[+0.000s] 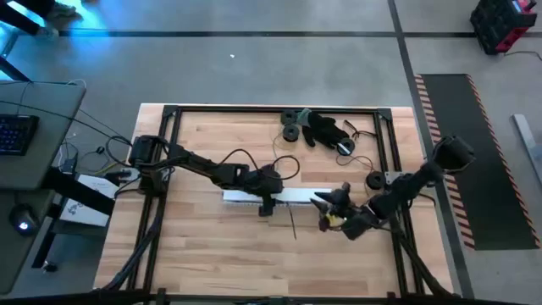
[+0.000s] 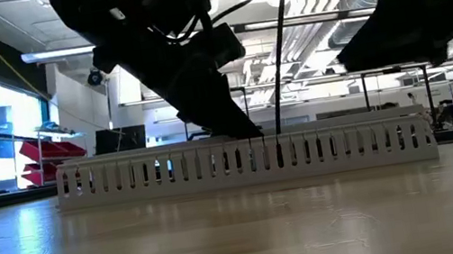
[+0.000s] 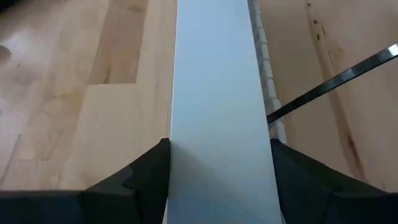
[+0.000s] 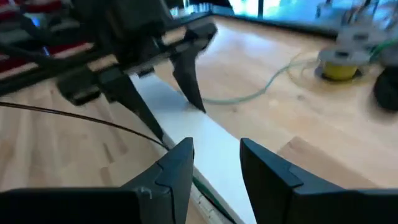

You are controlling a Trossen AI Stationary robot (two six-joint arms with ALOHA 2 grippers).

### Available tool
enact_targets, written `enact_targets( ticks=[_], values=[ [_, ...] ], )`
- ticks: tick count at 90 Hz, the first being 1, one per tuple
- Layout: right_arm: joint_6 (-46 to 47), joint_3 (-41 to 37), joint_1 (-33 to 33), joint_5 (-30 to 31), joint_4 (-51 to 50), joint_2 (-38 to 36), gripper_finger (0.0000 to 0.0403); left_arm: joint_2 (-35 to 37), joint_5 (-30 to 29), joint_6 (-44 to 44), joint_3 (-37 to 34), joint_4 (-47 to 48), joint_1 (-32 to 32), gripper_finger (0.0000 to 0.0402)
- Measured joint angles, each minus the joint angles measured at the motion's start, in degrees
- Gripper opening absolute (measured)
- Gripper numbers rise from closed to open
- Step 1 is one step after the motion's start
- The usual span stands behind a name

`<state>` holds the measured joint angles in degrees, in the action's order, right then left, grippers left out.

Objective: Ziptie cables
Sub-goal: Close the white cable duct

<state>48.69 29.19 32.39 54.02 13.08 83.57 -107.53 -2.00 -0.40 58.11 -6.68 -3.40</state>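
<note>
Two grippers: I work both at the white slotted duct [image 1: 284, 196].
Left gripper [image 3: 219, 180]: clamped astride the duct, steadying it.
Right gripper [image 4: 216, 167]: fingers parted over the duct's end.

Long white slotted duct [image 1: 292, 196] lying across the middle of the wooden table [image 1: 212, 254], a thin dark strip [image 1: 292, 222] slanting off its near side. Black round parts [image 1: 294, 117] and a thin dark cord [image 1: 360, 157] grouped by the far edge. Keyboard [image 1: 15, 134] on a grey desk [image 1: 51, 102] beside the table.
</note>
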Motion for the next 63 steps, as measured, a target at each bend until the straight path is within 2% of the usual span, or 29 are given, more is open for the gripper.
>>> enact_targets(
  ticks=[17,34,63],
  values=[
    [-1.02,0.00,-3.93,-3.22,-0.59,0.00,0.0116,0.00,0.00,0.00,1.17,1.95,0.00,0.0211],
    [-1.16,0.00,-4.09,-3.26,-0.57,0.00,0.0116,0.02,0.00,-0.27,5.17,8.34,-0.02,0.0211],
    [-1.19,0.00,-4.07,-3.32,-0.76,0.02,0.0116,0.13,3.44,-2.62,7.70,11.63,0.02,0.0211]
  ],
)
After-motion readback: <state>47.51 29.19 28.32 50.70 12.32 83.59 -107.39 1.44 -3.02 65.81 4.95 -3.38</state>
